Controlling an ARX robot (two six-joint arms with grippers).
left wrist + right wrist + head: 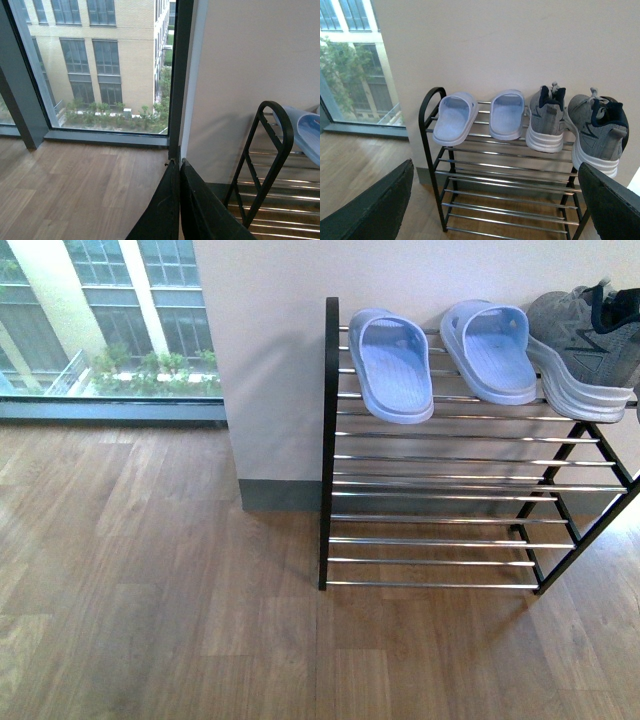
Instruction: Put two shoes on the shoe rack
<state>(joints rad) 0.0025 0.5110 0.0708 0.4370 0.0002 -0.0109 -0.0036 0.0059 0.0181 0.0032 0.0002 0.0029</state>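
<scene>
both slides (455,119) and both sneakers (547,120) sit on the shoe rack (327,440) top tier, sneakers at 3 o'clock; left tool (179,200) narrow, right tool (495,210) wide.

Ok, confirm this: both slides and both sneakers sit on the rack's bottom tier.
Wrong tier. The right wrist view shows the slides and sneakers all on the top tier of the rack; the lower tiers hold no shoes.

Front view: sneaker (590,335) cut off at the right edge, second sneaker out of frame. Left wrist view: only a sliver of one slide sandal (309,131) visible; shoe rack (265,165) cropped at the edge.
</scene>
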